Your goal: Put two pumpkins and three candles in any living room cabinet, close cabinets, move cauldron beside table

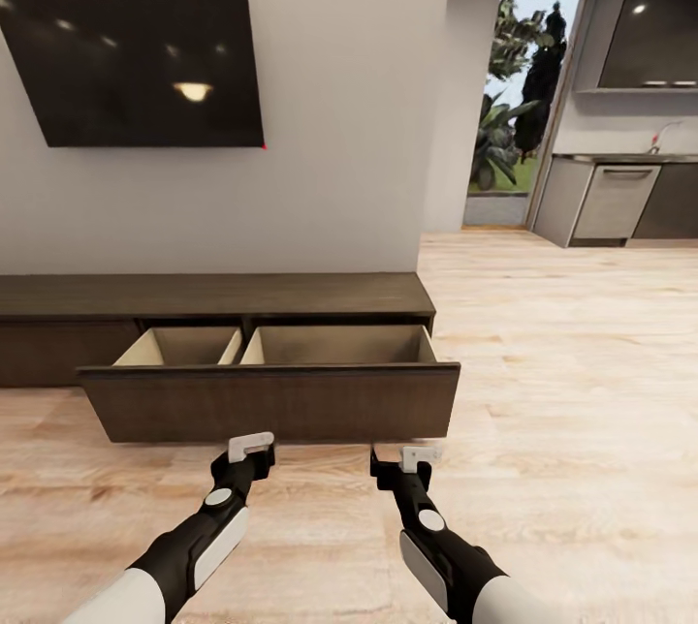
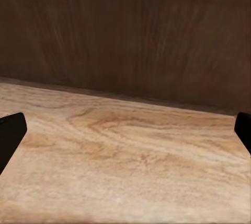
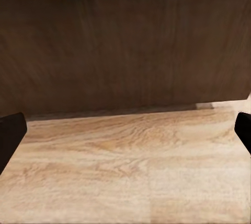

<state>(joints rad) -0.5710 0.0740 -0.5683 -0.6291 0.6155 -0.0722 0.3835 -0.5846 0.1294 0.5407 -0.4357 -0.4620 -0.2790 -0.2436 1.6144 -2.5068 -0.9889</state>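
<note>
The cabinet (image 1: 208, 295) stands directly ahead of both grippers, its wide drawer (image 1: 271, 399) pulled out toward the robot, so the drawer's dark front panel lies just beyond the fingertips and its long axis runs crosswise to the direction both arms point. The left gripper (image 1: 250, 448) and the right gripper (image 1: 407, 457) hang low over the wood floor (image 1: 582, 411), near the panel but apart from it; both sit at about the same reach, the left facing the panel's middle and the right nearer its right-hand end. In each wrist view the finger tips show at opposite edges with bare floor between, so both grippers are spread wide and hold nothing. The drawer is dark brown, handle-less, with two pale beige compartments divided by a partition; both appear empty, though their floors near the front are hidden behind the panel. By this reading the drawer awaits either loading or pushing shut. Above the unit a wall-mounted television (image 1: 136, 62) hangs.
</note>
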